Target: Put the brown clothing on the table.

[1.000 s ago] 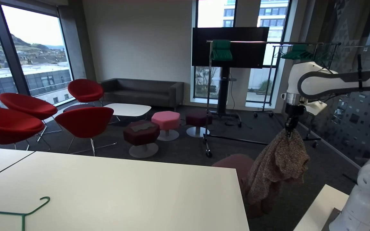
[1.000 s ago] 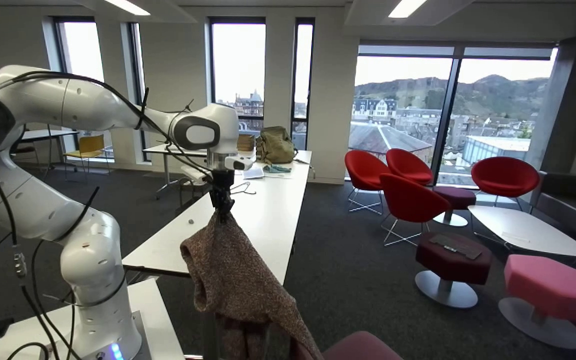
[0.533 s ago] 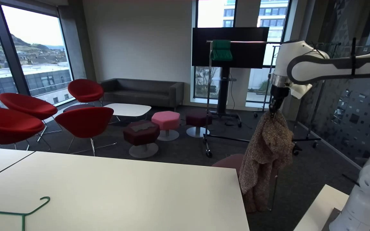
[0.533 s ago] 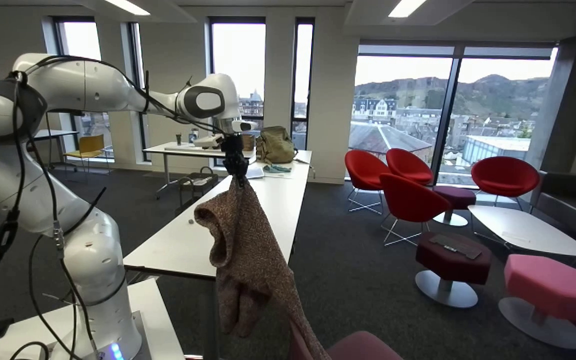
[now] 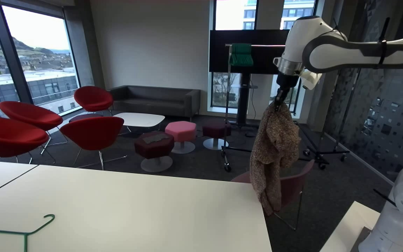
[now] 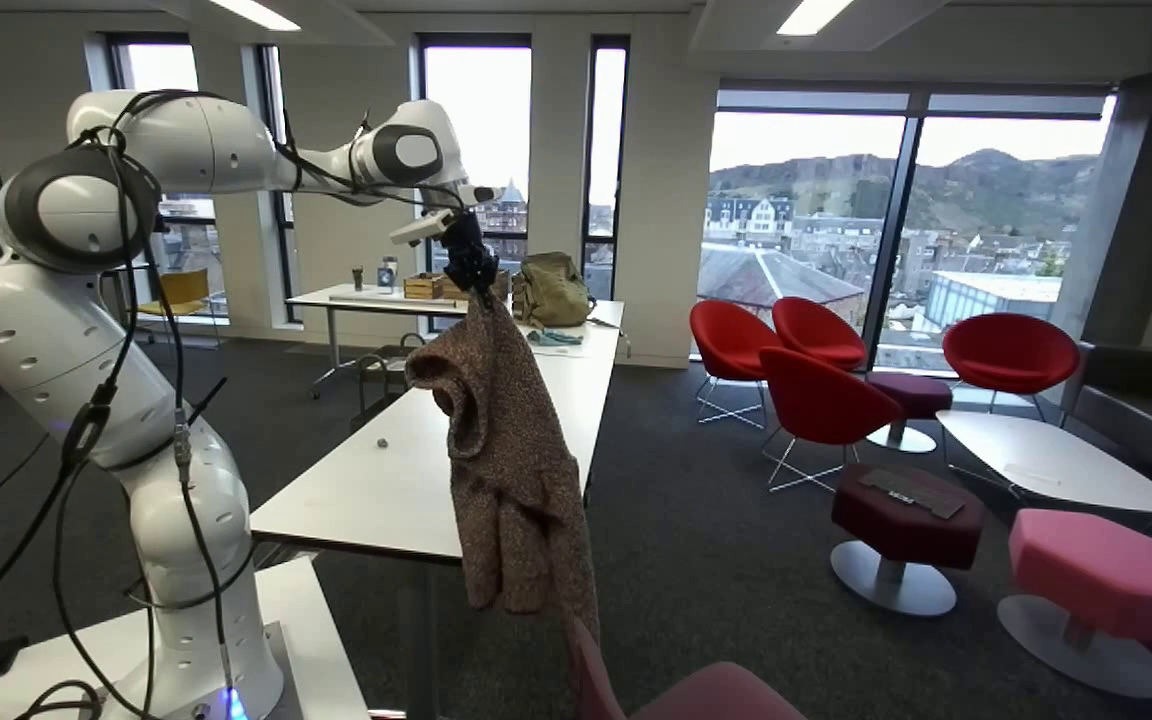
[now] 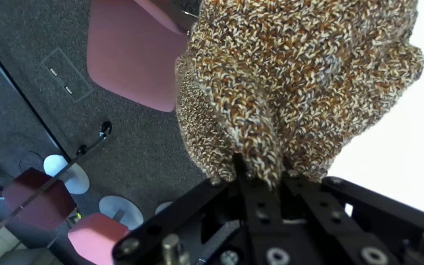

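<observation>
My gripper [image 5: 277, 105] is shut on the top of the brown clothing [image 5: 275, 147], a mottled, wrinkled knit that hangs down from it. In an exterior view the gripper [image 6: 476, 285] holds the clothing [image 6: 511, 450] high, with folds hanging beside the end of the cream-white table [image 6: 366, 480]. In an exterior view the clothing overlaps the corner of the table [image 5: 135, 210]. In the wrist view the gripper [image 7: 261, 165] has fabric [image 7: 300, 73] pinched between its fingers, hiding the fingertips partly. The white table top [image 7: 399, 158] shows to the right.
A dusky pink chair [image 5: 294, 182] stands right under the clothing; in an exterior view the chair [image 6: 721, 695] is near its lowest end, contact unclear. A green hanger [image 5: 26, 233] lies on the table. A backpack [image 6: 551, 290] stands at its far end. A clothes rack [image 5: 228, 105] stands behind.
My gripper has risen and moved towards the table, carrying the clothing. The clothing's lower end has lifted, and more of the pink chair shows in an exterior view.
</observation>
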`<control>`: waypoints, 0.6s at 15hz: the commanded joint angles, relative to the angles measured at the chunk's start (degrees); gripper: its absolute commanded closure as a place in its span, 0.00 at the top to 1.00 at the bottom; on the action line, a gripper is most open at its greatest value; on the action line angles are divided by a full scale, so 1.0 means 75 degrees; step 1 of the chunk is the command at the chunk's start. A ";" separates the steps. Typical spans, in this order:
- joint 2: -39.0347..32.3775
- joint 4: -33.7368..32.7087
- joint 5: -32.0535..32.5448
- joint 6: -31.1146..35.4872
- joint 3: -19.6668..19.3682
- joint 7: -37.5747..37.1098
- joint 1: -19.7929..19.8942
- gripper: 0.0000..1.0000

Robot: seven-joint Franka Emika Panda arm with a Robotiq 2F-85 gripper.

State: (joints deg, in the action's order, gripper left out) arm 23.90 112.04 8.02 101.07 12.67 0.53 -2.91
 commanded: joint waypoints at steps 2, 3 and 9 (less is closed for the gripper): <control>-0.0584 -0.1124 0.0437 -0.0301 0.0261 -0.0108 -0.0384 0.02; -0.0662 -0.1108 0.0390 -0.0252 0.0269 -0.0051 -0.0460 0.02; -0.1356 -0.1677 0.0648 -0.0588 0.0707 -0.0208 -0.0896 0.02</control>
State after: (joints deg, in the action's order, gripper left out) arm 16.54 106.40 9.84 100.27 16.48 0.22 -7.73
